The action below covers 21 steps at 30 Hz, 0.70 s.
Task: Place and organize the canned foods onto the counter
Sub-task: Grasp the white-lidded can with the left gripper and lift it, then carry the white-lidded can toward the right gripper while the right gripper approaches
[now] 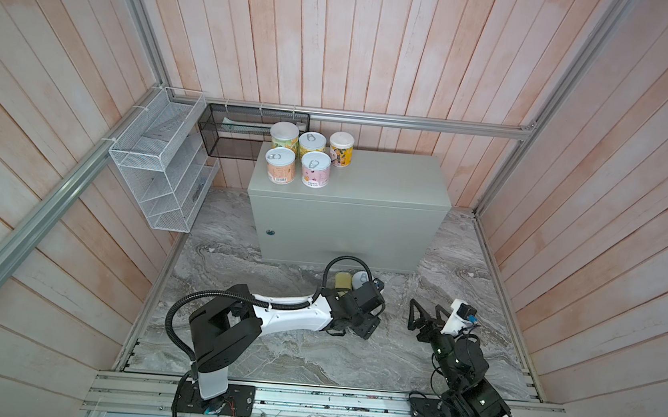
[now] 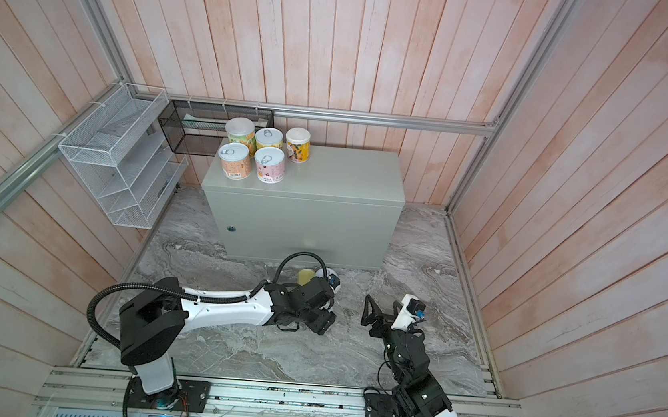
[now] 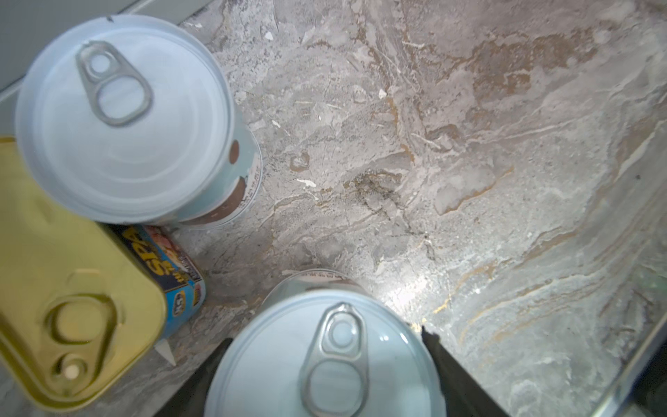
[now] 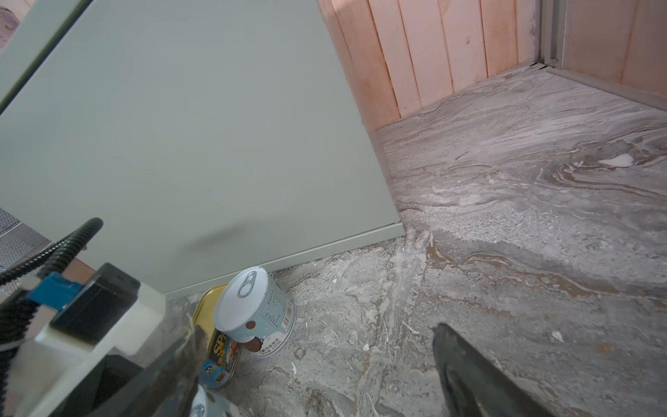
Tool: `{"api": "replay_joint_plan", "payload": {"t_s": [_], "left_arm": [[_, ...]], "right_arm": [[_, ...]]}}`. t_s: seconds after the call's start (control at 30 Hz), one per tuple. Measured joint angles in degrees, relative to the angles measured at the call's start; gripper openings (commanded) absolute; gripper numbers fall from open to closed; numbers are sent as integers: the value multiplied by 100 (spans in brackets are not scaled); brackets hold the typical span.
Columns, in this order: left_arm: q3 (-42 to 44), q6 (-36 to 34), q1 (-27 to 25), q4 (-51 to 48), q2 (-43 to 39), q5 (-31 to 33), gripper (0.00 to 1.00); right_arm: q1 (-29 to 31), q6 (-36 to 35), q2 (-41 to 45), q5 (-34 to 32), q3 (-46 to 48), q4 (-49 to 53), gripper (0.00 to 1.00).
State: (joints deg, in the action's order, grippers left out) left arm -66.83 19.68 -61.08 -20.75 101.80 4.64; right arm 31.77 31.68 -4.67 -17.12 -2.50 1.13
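Several cans (image 1: 315, 169) stand grouped at the back left of the counter (image 1: 367, 187), the grey metal box, in both top views. On the stone floor before it stand a light-blue pull-tab can (image 3: 122, 119), and a flat gold tin (image 3: 72, 289) beside it. My left gripper (image 3: 326, 335) points down with its fingers against both sides of a second pull-tab can, which it is lifting off the floor. In a top view the arm hides this can. My right gripper (image 1: 426, 314) hovers open and empty to the right, its camera facing the tin (image 4: 220, 353) and can (image 4: 252, 307).
A white wire basket (image 1: 161, 159) hangs on the left wall and a black mesh basket (image 1: 239, 133) on the back wall beside the counter. Wooden walls enclose the marbled stone floor (image 1: 289, 351). The counter's right half (image 2: 348, 173) is bare.
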Motion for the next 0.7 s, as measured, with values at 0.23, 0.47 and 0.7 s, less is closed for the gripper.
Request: {"api": "replay_joint_plan", "payload": {"t_s": [0.23,0.47,0.7], "left_arm": [[363,2,236,101,-396,-321,66],[756,74,483,164,-776,-575,65],[962,216,811,168,-1480,-852,65]], "right_arm": [[0,-39,-903,424,0,-426,96],[0,-310,-1906,894,-92,-990,96],[4,-494,-2590,1198,-223,-1639,95]]}}
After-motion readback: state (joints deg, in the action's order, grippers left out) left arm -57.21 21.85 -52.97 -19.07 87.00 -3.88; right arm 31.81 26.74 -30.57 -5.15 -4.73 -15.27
